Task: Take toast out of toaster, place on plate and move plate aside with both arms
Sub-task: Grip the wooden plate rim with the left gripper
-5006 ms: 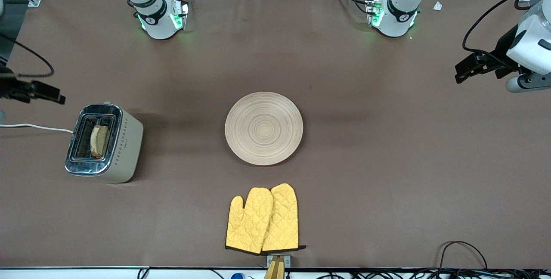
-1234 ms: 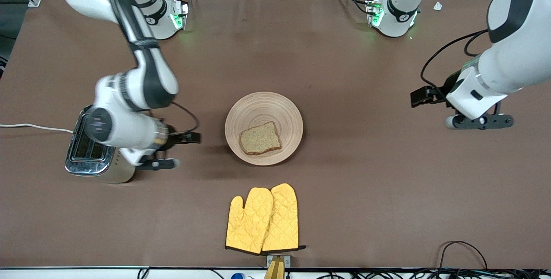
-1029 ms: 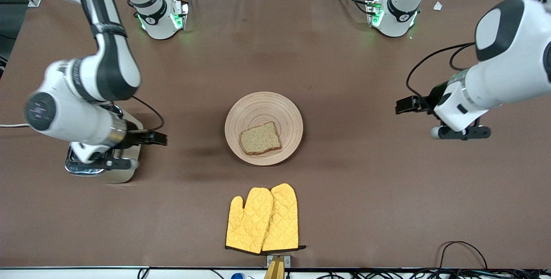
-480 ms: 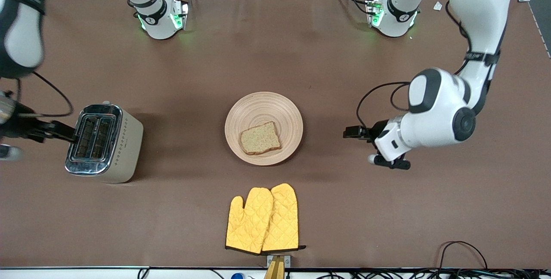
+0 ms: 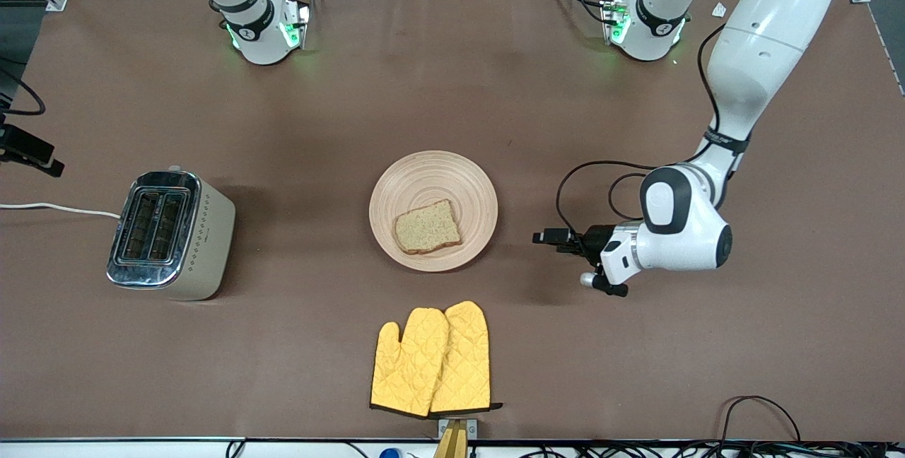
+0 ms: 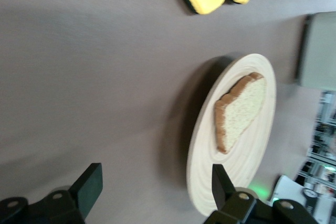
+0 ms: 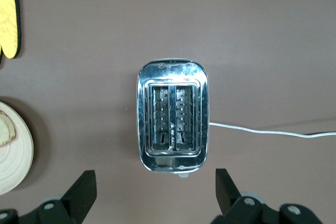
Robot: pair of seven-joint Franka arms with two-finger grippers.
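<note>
The toast [image 5: 427,226] lies flat on the pale wooden plate [image 5: 424,175] in the middle of the table. My left gripper [image 5: 558,242] is open and empty, low over the table beside the plate's rim, toward the left arm's end. In the left wrist view the plate [image 6: 247,156] and toast [image 6: 239,111] lie just ahead of my left gripper [image 6: 153,182], and one fingertip [image 6: 220,179] overlaps the rim. My right gripper [image 5: 42,160] is up at the right arm's end of the table. In the right wrist view it is open [image 7: 153,191] over the toaster [image 7: 173,129].
The chrome toaster [image 5: 166,235] stands toward the right arm's end with both slots empty, and its white cord [image 5: 56,209] runs off the table. Two yellow oven mitts [image 5: 433,360] lie nearer to the front camera than the plate.
The toast has gone from the toaster slot to the plate. My right arm has drawn back past the toaster to the table's end. My left arm has come down beside the plate.
</note>
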